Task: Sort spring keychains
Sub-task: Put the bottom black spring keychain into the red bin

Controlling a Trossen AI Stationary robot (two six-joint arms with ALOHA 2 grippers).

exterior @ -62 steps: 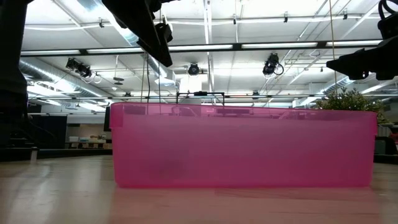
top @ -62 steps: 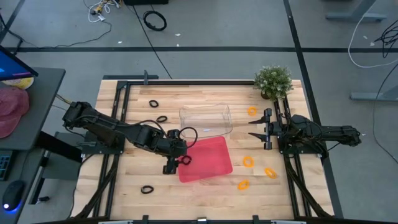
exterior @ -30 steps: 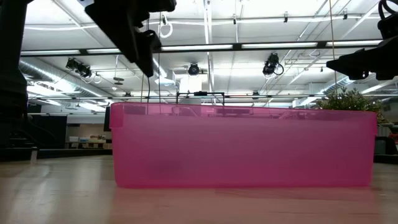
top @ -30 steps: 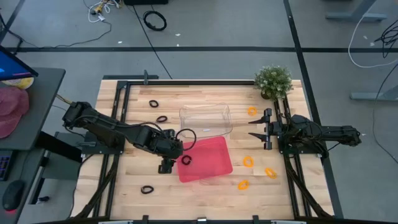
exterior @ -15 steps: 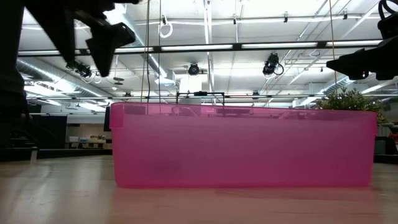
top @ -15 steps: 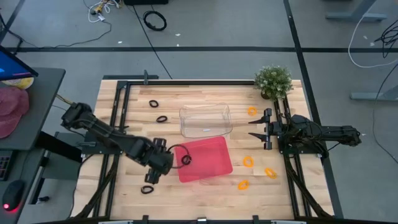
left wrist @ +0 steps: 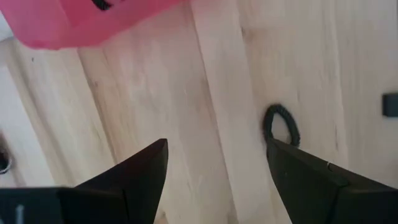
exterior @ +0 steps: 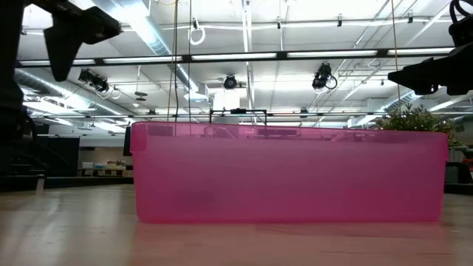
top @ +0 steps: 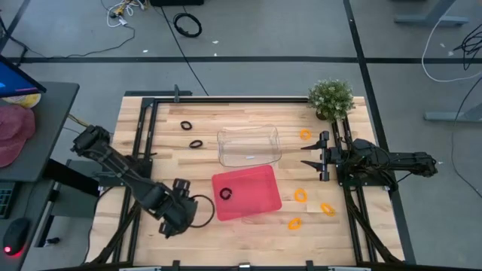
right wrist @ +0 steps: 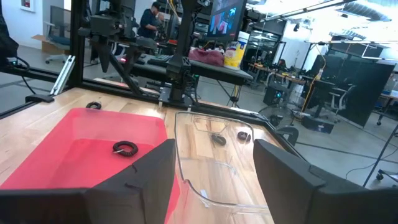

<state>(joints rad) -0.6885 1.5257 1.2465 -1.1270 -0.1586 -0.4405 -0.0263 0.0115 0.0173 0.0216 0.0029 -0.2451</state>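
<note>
Lower left of high view: left gripper (top: 175, 218) spread wide, empty, probably lining up over black keychain (left wrist: 281, 125) | one black in red tray (top: 256, 197) | right gripper (top: 310, 155) open, parked right.
</note>
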